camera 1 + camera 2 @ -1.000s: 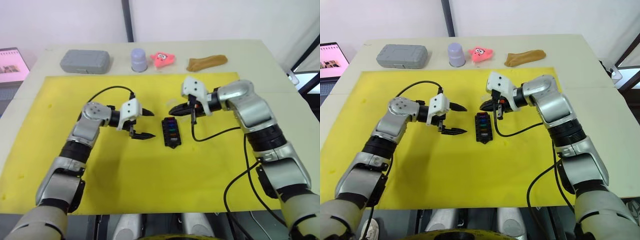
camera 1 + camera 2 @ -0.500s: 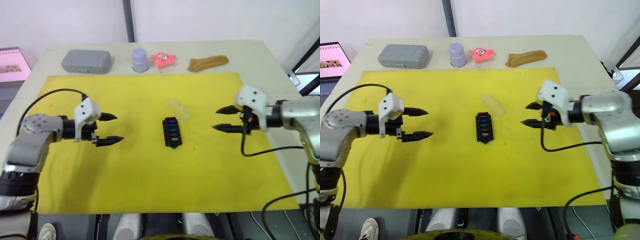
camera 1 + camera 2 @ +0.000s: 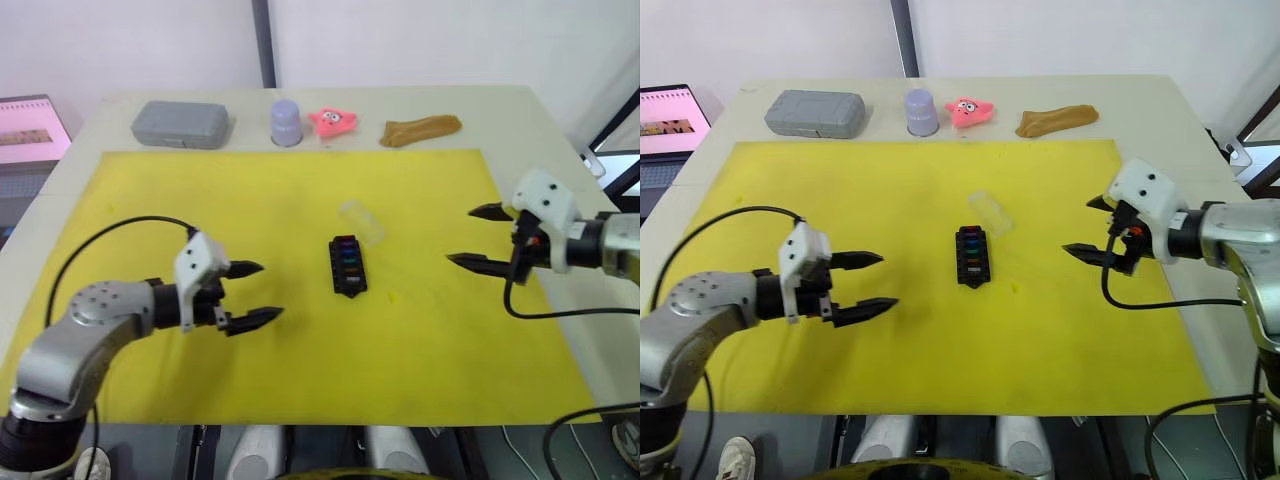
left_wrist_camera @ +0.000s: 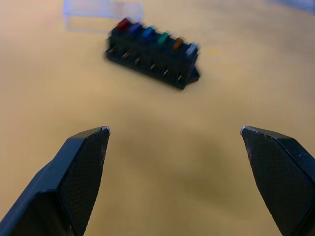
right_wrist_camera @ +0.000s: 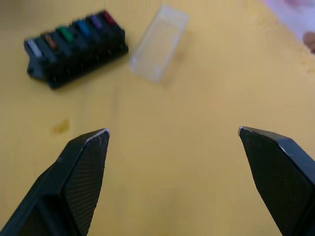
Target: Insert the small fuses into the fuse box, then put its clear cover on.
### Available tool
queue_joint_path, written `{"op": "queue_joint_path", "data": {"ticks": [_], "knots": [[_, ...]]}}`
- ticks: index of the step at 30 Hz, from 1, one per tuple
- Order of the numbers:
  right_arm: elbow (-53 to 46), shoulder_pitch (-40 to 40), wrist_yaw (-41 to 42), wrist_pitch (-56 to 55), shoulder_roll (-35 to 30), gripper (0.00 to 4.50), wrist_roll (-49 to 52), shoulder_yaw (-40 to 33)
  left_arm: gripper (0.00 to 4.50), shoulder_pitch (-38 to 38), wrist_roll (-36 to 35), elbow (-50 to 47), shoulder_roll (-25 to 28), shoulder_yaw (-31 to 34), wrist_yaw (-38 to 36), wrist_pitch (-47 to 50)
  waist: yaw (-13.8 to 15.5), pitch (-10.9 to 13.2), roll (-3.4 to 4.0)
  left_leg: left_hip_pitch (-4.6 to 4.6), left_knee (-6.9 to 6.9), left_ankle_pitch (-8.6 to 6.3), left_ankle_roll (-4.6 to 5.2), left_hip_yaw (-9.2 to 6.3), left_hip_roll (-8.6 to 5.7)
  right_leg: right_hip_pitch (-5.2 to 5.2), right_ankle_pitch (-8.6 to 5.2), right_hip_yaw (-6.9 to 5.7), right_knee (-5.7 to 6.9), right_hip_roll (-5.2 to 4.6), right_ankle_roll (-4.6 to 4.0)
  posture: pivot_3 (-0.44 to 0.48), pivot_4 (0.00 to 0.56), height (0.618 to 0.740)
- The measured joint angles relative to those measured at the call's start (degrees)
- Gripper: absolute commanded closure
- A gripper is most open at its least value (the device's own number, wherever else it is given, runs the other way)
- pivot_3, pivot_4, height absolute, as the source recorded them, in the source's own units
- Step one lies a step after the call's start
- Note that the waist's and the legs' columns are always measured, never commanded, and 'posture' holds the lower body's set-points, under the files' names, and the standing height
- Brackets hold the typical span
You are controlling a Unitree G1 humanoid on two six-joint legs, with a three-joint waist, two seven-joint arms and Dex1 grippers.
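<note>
**Fuses seated; cover fitting pending**

1. Work surface. A yellow mat (image 3: 940, 380) covers the table (image 3: 1200, 130). Along the far edge, from 10 o'clock to 1 o'clock, stand a grey case (image 3: 814, 113), a lilac cup (image 3: 922, 112), a pink toy (image 3: 971, 111) and a brown object (image 3: 1057, 120). None belongs to the task.

2. Grippers. The left gripper (image 3: 862, 284) hovers over the mat at 8 o'clock from the fuse box, well apart from it, jaws spread wide and empty. The right gripper (image 3: 1092, 228) hovers at 3 o'clock from the box, also well apart, jaws spread wide and empty.

3. Fuse box. The fuse box (image 3: 971, 256) lies at the mat centre, long axis running from 12 to 6 o'clock.

4. Clear cover. The clear cover (image 5: 158, 42) lies flat on the mat just beside the box's far end, toward 1 o'clock, not on the box.

5. Fuses. The small fuses (image 4: 149, 34) stand in a single row in the box slots, six colours showing. No loose fuse is seen on the mat.

Assessment: insertion appears complete; the step in hand is the cover. The right gripper is the nearer one. The next move calls for reaching to the cover, pinching it across its narrow sides, aligning it over the box and pressing down. The left gripper may need to steady the box.
</note>
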Motion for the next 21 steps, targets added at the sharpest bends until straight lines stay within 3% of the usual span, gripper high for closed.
{"op": "queue_joint_path", "data": {"ticks": [3, 9, 13, 21], "knots": [[4.38, -14.11, -5.24, 9.89, 8.92, 0.06, -0.41, 10.92, 0.0, -1.62, 0.13, -0.29, -0.04, -2.11, 1.51, -0.32, -0.59, 0.0, 0.01, 0.02, -0.09, 0.07, -0.13, -0.09, 0.11, -0.05, 0.03, -0.05, 0.05, 0.13, -0.09, 0.0, 0.15, 0.74], [17.98, -27.75, -11.31, 17.64, 18.42, 0.06, -3.67, 23.49, 0.0, -3.03, 1.4, 1.44, 2.19, -3.28, 1.48, -2.27, 0.42, -0.01, 0.01, -0.27, -0.07, 0.11, -0.19, -0.08, -0.05, -0.25, 0.04, -0.09, -0.07, -0.01, -0.09, 0.0, 0.15, 0.74], [27.86, -33.37, -14.4, 16.9, 23.97, 0.06, -6.94, 27.92, 0.0, -3.69, 2.43, 2.87, 3.1, -3.28, 1.11, -4.53, 0.5, -0.01, 0.01, -0.28, -0.06, 0.1, -0.19, -0.1, -0.08, -0.25, 0.04, -0.11, -0.09, -0.03, -0.09, 0.0, 0.15, 0.74], [46.12, -37.99, -19.23, 11.95, 30.21, 0.06, -12.57, 29.15, 0.0, -4.1, 4.17, 4.37, 3.4, -3.67, 0.96, -8.23, 0.06, -0.01, 0.01, -0.27, -0.08, 0.1, -0.19, -0.04, -0.06, -0.33, 0.04, -0.14, 0.01, -0.01, -0.08, 0.0, 0.15, 0.74]]}}
